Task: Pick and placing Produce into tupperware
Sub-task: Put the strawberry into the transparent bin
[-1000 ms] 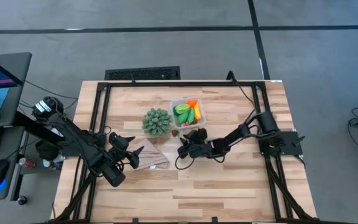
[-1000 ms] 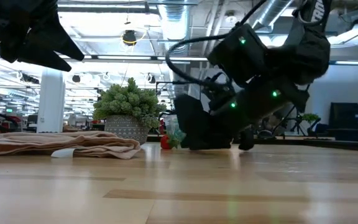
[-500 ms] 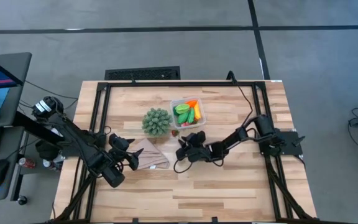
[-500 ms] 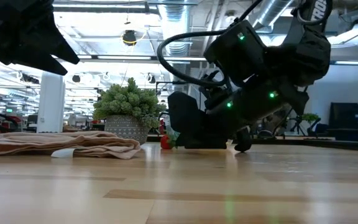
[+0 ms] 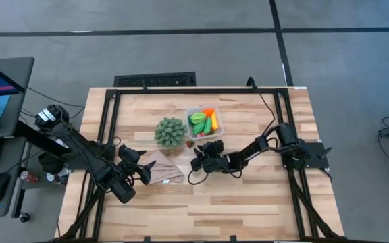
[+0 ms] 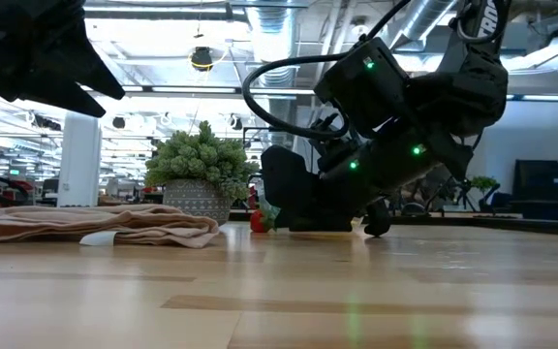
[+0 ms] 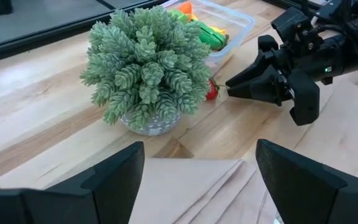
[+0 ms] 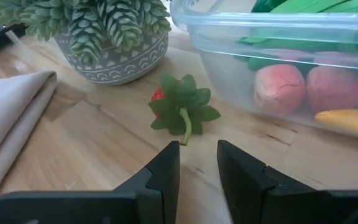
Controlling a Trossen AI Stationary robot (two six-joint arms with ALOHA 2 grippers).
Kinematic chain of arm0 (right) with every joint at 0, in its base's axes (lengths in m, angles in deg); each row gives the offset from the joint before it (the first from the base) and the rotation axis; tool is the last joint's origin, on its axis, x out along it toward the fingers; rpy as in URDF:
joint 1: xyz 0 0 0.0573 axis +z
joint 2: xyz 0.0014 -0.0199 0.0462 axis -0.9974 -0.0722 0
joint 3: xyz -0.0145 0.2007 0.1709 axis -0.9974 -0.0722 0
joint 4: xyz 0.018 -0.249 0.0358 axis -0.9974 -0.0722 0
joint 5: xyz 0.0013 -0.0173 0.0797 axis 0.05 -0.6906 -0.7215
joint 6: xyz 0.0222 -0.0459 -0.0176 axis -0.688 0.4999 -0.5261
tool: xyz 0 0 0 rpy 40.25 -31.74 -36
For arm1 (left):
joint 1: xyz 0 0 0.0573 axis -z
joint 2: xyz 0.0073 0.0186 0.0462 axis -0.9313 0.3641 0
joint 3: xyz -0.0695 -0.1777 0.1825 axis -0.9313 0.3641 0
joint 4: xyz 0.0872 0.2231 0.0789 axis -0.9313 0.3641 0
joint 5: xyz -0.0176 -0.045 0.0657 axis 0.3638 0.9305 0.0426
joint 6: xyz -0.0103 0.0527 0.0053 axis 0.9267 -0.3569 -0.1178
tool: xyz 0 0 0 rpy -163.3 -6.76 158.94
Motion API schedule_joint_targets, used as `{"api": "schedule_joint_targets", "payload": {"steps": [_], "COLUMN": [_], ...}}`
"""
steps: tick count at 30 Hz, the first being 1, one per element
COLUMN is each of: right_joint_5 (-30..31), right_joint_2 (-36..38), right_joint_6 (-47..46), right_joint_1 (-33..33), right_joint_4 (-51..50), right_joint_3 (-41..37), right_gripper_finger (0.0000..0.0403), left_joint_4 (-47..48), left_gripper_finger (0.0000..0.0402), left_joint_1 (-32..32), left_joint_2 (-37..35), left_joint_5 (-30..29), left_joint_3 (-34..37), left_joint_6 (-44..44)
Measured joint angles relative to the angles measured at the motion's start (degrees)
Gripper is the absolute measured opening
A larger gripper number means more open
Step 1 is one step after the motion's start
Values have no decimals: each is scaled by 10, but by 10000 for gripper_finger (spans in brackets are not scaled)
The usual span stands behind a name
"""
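A small red strawberry with a green leaf cap (image 8: 179, 109) lies on the wood between the spiky green plant (image 5: 170, 132) and the clear tupperware (image 5: 188, 112). It also shows in the high view as the strawberry (image 5: 190, 143). The tupperware holds green, orange and yellow produce (image 5: 204, 121) and two reddish round pieces (image 8: 278, 87). My right gripper (image 8: 197, 146) is low over the table, pointing at the strawberry a short way off, open by a narrow gap and holding nothing. My left gripper (image 7: 201, 158) hangs wide open over the tan folded cloth (image 5: 162, 169).
The plant pot (image 8: 114, 59) stands just left of the strawberry and the tupperware wall (image 8: 278, 37) just right of it, leaving a narrow lane. The cloth (image 7: 185, 186) lies on the table under the left gripper. Bare wood stretches along the near half of the table (image 5: 235, 202).
My right gripper has barely moved and stayed low over the wood. The strawberry, tupperware, plant and cloth have not moved.
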Motion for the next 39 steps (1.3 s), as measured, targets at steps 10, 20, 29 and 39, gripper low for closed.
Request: {"api": "schedule_joint_targets", "payload": {"steps": [10, 20, 29, 39], "right_joint_5": [-4, -16, -17, -18], "right_joint_2": [0, 0, 0, 3], "right_joint_6": [15, 16, 29, 30], "right_joint_1": [-2, -14, -14, -5], "right_joint_4": [20, 19, 19, 19], "right_joint_3": [0, 0, 0, 0], "right_gripper_finger": [101, 71, 9, 3], "left_joint_4": [3, 5, 5, 5], "left_gripper_finger": [300, 300, 300, 300], "left_joint_1": [0, 0, 0, 0], "left_joint_2": [0, 0, 0, 0], "left_joint_5": [-1, -3, -3, -3], "left_joint_3": [0, 0, 0, 0], "left_joint_6": [-4, -3, -5, -6]}}
